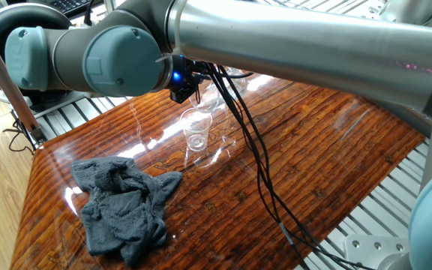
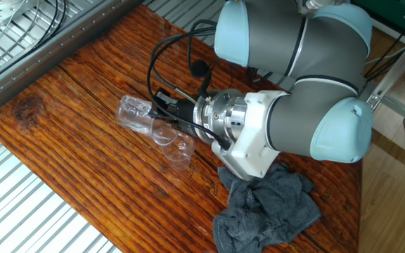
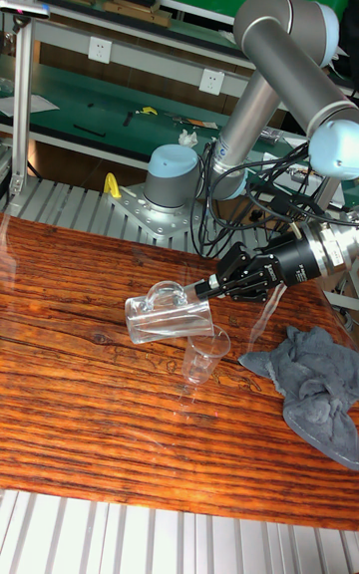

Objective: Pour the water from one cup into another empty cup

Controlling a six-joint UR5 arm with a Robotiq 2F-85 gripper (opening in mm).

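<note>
My gripper (image 3: pixel 206 287) is shut on the larger clear cup (image 3: pixel 165 313), which it holds tipped on its side. The cup's mouth points at the smaller clear cup (image 3: pixel 206 355) and hangs just above its rim. The smaller cup stands upright on the wooden table (image 3: pixel 80 415). The other fixed view shows the tipped cup (image 2: pixel 135 112) left of the gripper (image 2: pixel 166 107), with the small cup (image 2: pixel 178 147) below its mouth. In one fixed view the small cup (image 1: pixel 196 129) stands under the gripper (image 1: pixel 186 84), and the arm partly hides the tipped cup (image 1: pixel 217 96). I cannot make out the water clearly.
A crumpled grey cloth (image 1: pixel 122 206) lies on the table close to the small cup, also seen as the cloth (image 3: pixel 317 380) at the right. Black cables (image 1: pixel 257 165) hang from the wrist over the tabletop. Metal slats (image 2: pixel 20 204) border the wood.
</note>
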